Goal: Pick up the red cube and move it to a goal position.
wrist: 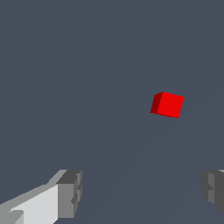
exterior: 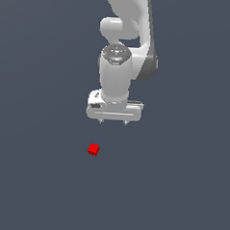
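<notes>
The red cube (exterior: pixel 93 149) is a tiny plain bright red block lying alone on the dark grey floor. My white gripper (exterior: pixel 113 122) hangs above it, pointing down, a little toward the exterior view's right of the cube and apart from it. Its two short fingers stand wide apart with nothing between them, so it is open and empty. In the wrist view the red cube (wrist: pixel 167 104) lies ahead of the gripper (wrist: pixel 142 192), and the grey fingertips (wrist: pixel 70 192) show at the picture's two lower corners.
The white arm (exterior: pixel 123 45) rises behind the gripper toward the top of the exterior view. The dark grey floor (exterior: pixel 36 179) spreads flat all around with no other object in view.
</notes>
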